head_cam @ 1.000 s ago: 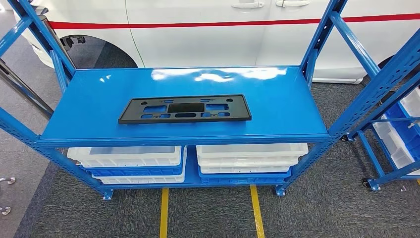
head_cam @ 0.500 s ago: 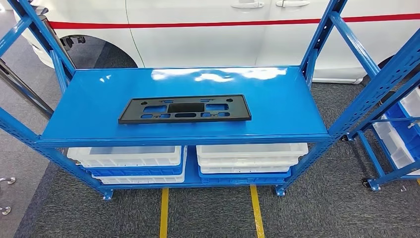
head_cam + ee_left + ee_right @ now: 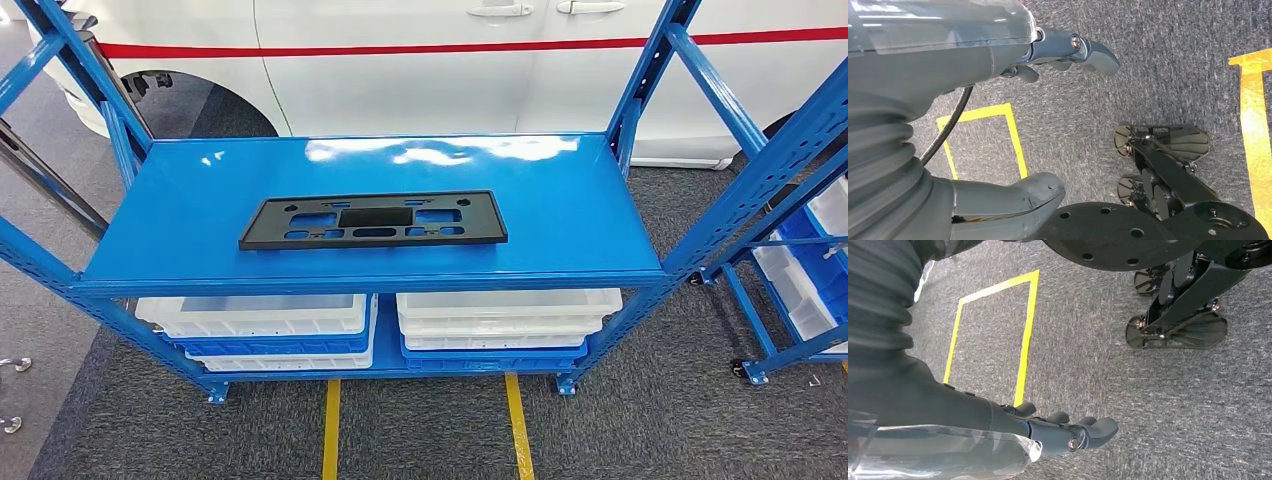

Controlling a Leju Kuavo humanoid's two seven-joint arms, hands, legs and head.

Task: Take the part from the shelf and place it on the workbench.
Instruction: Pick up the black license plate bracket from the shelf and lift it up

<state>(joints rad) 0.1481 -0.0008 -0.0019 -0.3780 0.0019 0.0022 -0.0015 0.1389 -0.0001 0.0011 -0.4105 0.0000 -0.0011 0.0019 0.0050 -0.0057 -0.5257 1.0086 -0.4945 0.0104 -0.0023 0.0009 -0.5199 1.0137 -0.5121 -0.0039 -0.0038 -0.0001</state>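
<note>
A flat black rectangular part (image 3: 373, 220) with several cut-outs lies on the blue shelf (image 3: 570, 215), slightly left of its middle and near the front edge. Nothing touches it. My left hand (image 3: 1048, 115) hangs beside my body over the grey carpet, its fingers apart from the thumb with nothing between them. My right hand (image 3: 1058, 427) hangs the same way, fingers stretched out and holding nothing.
White and blue trays (image 3: 500, 320) are stacked on the lower level of the shelf. A white car (image 3: 420, 60) stands behind it. Another blue rack with bins (image 3: 800, 240) is at the right. Yellow floor lines (image 3: 518, 425) run toward me.
</note>
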